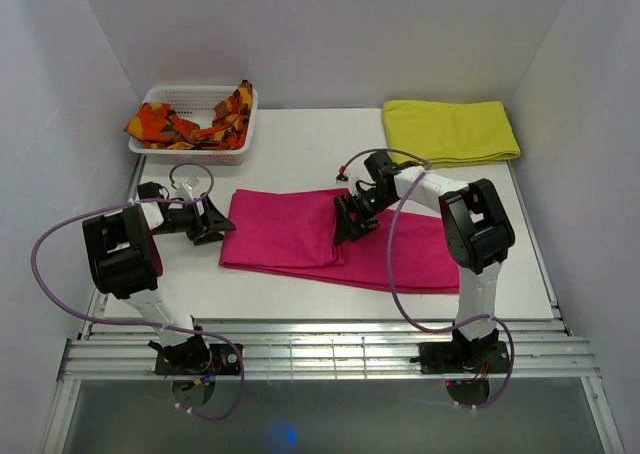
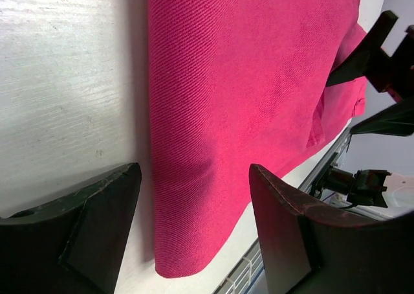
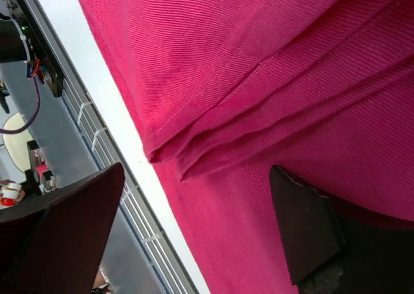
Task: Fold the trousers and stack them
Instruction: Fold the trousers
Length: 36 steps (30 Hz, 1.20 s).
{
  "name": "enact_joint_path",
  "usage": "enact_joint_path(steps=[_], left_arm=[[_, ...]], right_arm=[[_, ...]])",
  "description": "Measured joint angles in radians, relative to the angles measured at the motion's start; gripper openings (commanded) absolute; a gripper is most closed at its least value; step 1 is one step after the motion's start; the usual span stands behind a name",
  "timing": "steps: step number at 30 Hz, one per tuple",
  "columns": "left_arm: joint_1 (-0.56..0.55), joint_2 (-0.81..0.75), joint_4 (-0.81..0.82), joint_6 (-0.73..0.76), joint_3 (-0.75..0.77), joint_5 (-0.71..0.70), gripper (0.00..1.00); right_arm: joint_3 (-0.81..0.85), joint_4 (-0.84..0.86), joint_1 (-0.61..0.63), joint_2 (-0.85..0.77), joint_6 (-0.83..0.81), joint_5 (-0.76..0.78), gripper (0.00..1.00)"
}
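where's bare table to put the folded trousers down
Bare table between basket and yellow cloth at the back; also a strip between trousers and front rail. Crowded centre: left gripper, right gripper at the trousers.

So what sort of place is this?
Likely a robot test booth: plain white walls box in a white table, with a black-and-white left arm and right arm bolted on, beside magenta-pink fabric trousers.

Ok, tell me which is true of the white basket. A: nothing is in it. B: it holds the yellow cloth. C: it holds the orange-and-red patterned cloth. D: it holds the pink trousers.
C: the orange-and-red patterned cloth lies in the basket at the far left; the yellow cloth sits folded at the far right and the trousers lie mid-table.
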Motion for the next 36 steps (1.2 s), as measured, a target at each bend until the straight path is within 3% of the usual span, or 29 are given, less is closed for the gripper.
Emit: enact_joint_path(steps=[4, 10, 11, 13, 19, 23, 30, 33, 34, 36], left_arm=[[0.0, -0.001, 0.023, -0.014, -0.013, 0.002, 0.75], [0.0, -0.001, 0.033, -0.026, -0.015, 0.0, 0.73], [0.0, -0.001, 0.035, -0.031, -0.015, -0.001, 0.72], [0.0, 0.001, 0.04, -0.041, -0.016, -0.004, 0.66], [0.0, 0.004, 0.057, -0.053, -0.03, -0.023, 0.54], [0.0, 0.009, 0.062, -0.055, -0.03, -0.027, 0.55], [0.001, 0.023, 0.075, -0.072, -0.027, 0.011, 0.66], [0.001, 0.039, 0.08, -0.081, -0.019, 0.028, 0.68], [0.001, 0.044, 0.081, -0.083, -0.016, 0.036, 0.69], [0.0, 0.05, 0.082, -0.089, -0.014, 0.05, 0.7]], right_arm=[[0.0, 0.02, 0.015, 0.033, 0.033, -0.015, 0.8], [0.0, 0.029, 0.055, 0.08, 0.049, -0.027, 0.35], [0.0, 0.027, 0.059, 0.089, 0.05, -0.032, 0.21], [0.0, 0.02, 0.061, 0.095, 0.051, -0.038, 0.08], [-0.003, 0.002, 0.058, 0.084, 0.034, -0.064, 0.08], [-0.058, -0.001, 0.058, 0.04, 0.023, -0.076, 0.08], [-0.109, -0.013, 0.059, 0.051, -0.001, -0.08, 0.08], [-0.097, -0.026, 0.065, 0.069, -0.02, -0.08, 0.17], [-0.091, -0.033, 0.068, 0.074, -0.024, -0.078, 0.33], [-0.085, -0.046, 0.073, 0.076, -0.031, -0.082, 0.41]])
